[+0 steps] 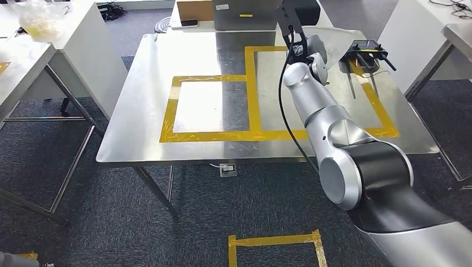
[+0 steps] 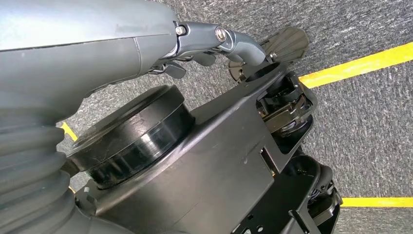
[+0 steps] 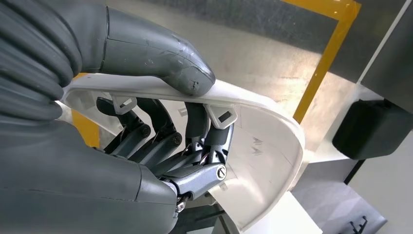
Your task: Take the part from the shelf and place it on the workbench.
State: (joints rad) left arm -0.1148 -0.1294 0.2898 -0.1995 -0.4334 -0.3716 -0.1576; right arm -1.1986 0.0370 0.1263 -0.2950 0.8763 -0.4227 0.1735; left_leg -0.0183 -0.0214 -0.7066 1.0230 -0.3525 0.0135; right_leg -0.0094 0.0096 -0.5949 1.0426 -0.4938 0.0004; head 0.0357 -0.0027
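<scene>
My right arm reaches out over the steel workbench (image 1: 139, 117), and its hand (image 1: 308, 51) holds the white curved plastic part (image 1: 340, 45) above the far right area framed in yellow tape (image 1: 251, 89). In the right wrist view the thumb (image 3: 165, 63) presses on the part's rim (image 3: 265, 141) while the dark fingers (image 3: 195, 146) curl inside the shell. The metal tabletop and a yellow tape line (image 3: 321, 63) lie beyond it. My left hand (image 2: 209, 46) hangs over the grey carpet with nothing in it and its fingers loose.
A black tool (image 1: 367, 53) lies on the workbench just right of the part. A cardboard box (image 1: 195, 10) and a grey case (image 1: 242, 14) stand at the far edge. White tables flank both sides (image 1: 61, 50). A yellow tape square (image 1: 275, 245) marks the carpet.
</scene>
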